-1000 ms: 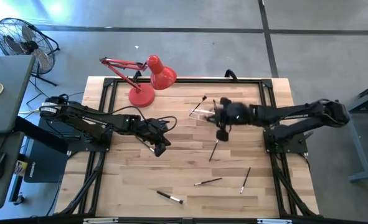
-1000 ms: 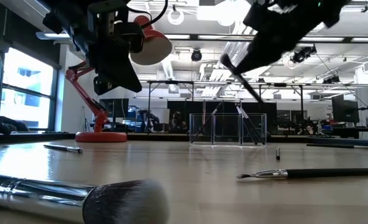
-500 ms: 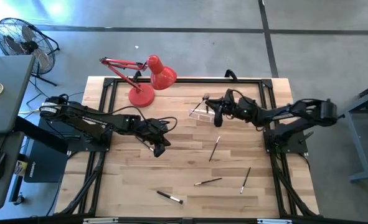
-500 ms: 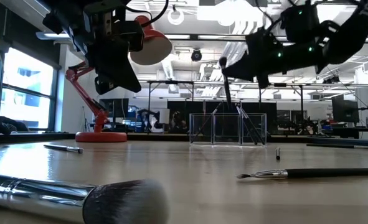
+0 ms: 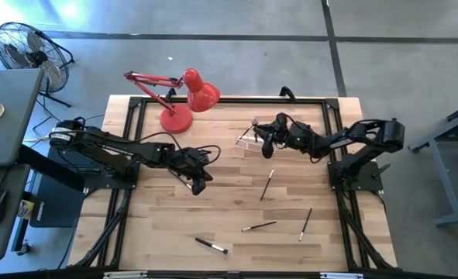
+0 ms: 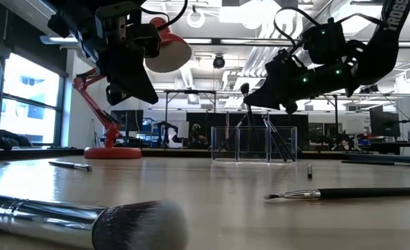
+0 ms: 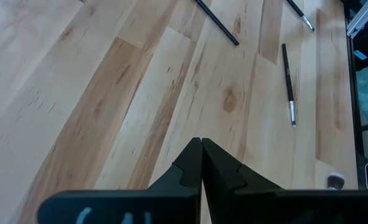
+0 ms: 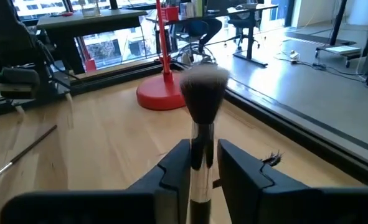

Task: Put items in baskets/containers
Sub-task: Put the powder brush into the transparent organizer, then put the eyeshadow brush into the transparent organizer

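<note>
While its long dark arm reaches across the far side of the pale wooden table [image 5: 167,225], the right gripper [image 8: 200,163] hovers just above the small clear plastic holder [image 6: 254,144], a soft-tipped make-up brush with a silver ferrule [image 8: 202,127] standing upright between its two fingers, which sit narrowly apart on either side of the handle; whether they press it cannot be told. Several thin brushes already lean inside the holder. The left gripper [image 7: 201,163] hangs over the middle of the table, wrist bent downward, fingers pressed together on nothing. Four thin dark-handled brushes [image 5: 266,186] lie scattered on the near half of the boards, well apart from the holder. Left of it stands a red desk lamp [image 5: 184,99].
</note>
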Controlling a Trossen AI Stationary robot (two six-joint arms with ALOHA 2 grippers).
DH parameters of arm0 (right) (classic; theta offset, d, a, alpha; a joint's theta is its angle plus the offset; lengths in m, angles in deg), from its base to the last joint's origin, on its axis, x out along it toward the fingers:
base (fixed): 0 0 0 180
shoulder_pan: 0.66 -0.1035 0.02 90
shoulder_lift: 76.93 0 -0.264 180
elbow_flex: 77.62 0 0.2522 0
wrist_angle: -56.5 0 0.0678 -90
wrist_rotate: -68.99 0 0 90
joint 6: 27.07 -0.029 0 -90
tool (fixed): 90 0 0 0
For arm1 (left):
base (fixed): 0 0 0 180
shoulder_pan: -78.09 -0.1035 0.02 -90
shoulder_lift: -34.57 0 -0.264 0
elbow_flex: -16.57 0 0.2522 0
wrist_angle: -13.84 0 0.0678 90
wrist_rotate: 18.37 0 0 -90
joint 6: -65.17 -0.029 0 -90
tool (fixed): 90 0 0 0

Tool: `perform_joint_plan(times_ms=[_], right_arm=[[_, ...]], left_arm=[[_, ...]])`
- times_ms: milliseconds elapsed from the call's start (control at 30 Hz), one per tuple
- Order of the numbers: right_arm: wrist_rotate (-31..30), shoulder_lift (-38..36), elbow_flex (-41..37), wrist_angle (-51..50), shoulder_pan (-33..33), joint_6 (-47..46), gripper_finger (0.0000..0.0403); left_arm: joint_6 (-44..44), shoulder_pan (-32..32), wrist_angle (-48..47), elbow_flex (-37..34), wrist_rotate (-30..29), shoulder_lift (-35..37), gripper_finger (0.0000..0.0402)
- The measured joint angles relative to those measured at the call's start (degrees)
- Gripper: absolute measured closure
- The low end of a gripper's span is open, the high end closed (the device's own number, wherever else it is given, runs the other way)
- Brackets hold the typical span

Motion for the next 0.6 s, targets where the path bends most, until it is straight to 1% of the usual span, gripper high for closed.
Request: perform_joint_plan(times_ms=[233,333,500,600], right_arm=[[-0.9,-0.1,0.0,0.0,0.0,0.0,0.0306],[-0.9,-1.4,0.0,0.0,0.0,0.4,0.0301],[-0.9,-7.7,0.0,0.0,-0.3,4.0,0.0304],[-1.0,-13.0,0.3,-2.6,-1.5,4.8,0.0314]], left_arm=[[-0.8,0.0,0.0,0.0,-0.1,0.0,0.0401],[-1.3,0.0,0.0,0.0,-0.2,0.0,0.0401],[-1.3,0.0,0.0,0.0,-0.2,0.0,0.0402],[-1.3,0.0,0.0,0.0,-0.2,0.0,0.0401]])
